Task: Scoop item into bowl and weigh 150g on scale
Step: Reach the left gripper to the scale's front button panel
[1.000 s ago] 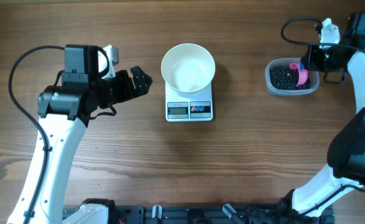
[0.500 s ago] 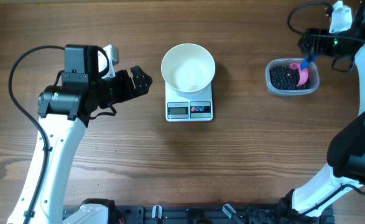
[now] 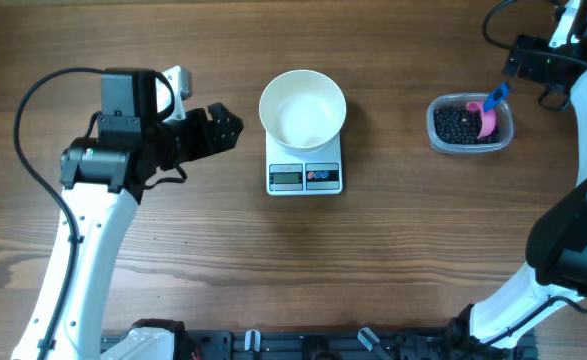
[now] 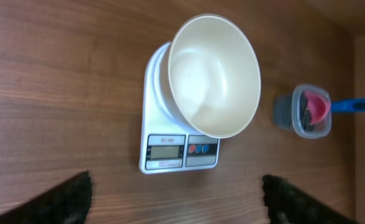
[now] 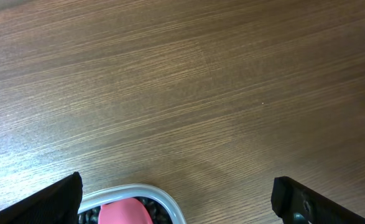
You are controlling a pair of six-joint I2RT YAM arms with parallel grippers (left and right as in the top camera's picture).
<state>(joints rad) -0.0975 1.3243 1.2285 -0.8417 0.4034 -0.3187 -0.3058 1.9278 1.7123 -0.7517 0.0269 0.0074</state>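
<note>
- The scale [image 3: 305,172] lies near the middle of the surface, a little toward the far edge. Its display and buttons face the near edge.
- The bowl [image 3: 302,108] sits upright on the scale, covering most of its platform and overhanging its far end.
- The beans [image 3: 455,122] lie in a clear tub [image 3: 436,135] near the far right corner of the surface, well apart from the scale.
- A pink scoop [image 3: 486,122] rests in the tub on the beans. Its blue handle slants out over the tub's far right rim.
- The left claw [image 3: 228,128] hovers left of the bowl, near it but not touching, pointing toward it.
- In the left wrist view the left claw [image 4: 176,202] stands wide: its two dark fingertips sit at the bottom corners with bare wood between them and nothing held. The bowl and scale lie ahead of it, and the tub and scoop beyond.
- The right claw [image 3: 525,58] hangs past the tub toward the far right corner, apart from the scoop handle.
- In the right wrist view the right claw [image 5: 176,198] is spread wide and grips nothing. The tub's rim and the pink of the scoop show at the bottom edge between the fingertips.
</note>
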